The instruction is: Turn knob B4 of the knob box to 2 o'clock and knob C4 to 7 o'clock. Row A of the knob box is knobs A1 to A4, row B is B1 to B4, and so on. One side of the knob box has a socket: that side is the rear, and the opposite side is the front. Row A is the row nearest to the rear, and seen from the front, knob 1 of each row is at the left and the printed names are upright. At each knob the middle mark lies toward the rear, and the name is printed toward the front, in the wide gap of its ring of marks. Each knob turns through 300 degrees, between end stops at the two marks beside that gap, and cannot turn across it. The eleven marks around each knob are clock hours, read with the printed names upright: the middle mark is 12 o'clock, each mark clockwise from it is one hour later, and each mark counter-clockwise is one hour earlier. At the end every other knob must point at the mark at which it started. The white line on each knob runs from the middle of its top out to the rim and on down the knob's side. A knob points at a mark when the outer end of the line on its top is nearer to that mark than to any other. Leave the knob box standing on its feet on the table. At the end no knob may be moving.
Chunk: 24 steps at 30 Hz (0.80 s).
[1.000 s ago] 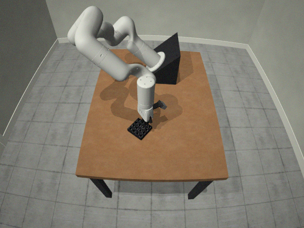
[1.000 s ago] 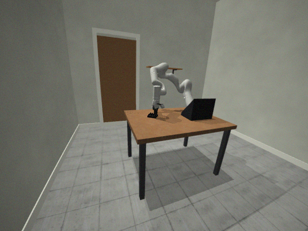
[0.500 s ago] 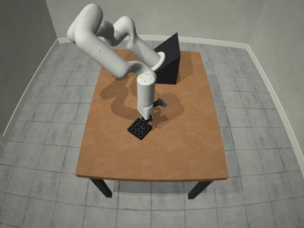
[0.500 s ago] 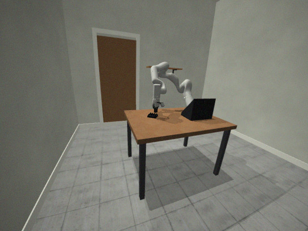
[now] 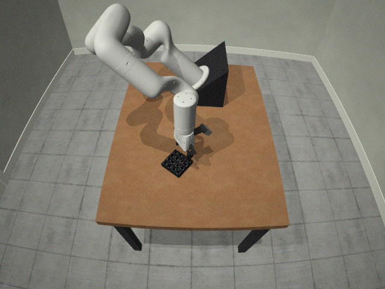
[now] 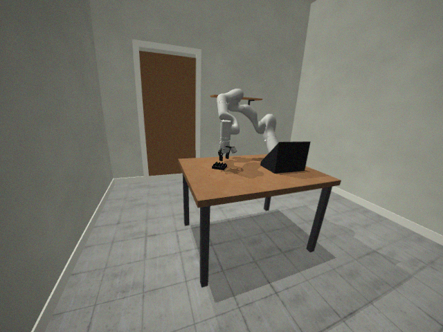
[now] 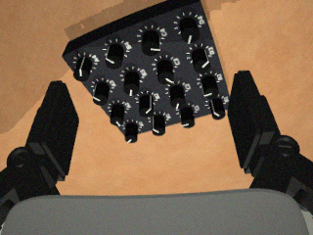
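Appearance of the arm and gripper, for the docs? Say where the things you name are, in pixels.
The arm (image 5: 136, 73) (image 6: 251, 114) is glossy white-grey with rounded tubular links, thin joint seams and small screw dots. The gripper (image 5: 198, 141) (image 6: 224, 157) (image 7: 150, 95) has a pale body and black linkage with blocky black fingers. No cables are discernible.

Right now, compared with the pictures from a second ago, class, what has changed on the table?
The black metal-and-plastic claw has risen away from the black square knob box and stands open; whether it let go of a knob, I cannot tell. The box and the black wedge-shaped stand stayed put.
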Each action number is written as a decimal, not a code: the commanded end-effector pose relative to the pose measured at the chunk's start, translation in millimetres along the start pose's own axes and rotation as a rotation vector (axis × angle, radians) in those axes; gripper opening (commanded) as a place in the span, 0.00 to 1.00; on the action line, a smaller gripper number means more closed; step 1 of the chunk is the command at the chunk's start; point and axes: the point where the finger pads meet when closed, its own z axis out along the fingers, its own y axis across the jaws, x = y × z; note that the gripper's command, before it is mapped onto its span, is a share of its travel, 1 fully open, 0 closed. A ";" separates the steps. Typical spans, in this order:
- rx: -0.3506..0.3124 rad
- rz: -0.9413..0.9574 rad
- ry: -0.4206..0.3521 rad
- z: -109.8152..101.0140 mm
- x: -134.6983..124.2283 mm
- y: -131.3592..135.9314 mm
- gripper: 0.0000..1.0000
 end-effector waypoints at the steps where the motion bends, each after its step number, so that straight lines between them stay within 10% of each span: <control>1: -0.002 0.001 -0.001 -13.1 -0.4 0.8 1.00; 24: -0.002 0.001 0.000 -109.3 -0.4 0.7 1.00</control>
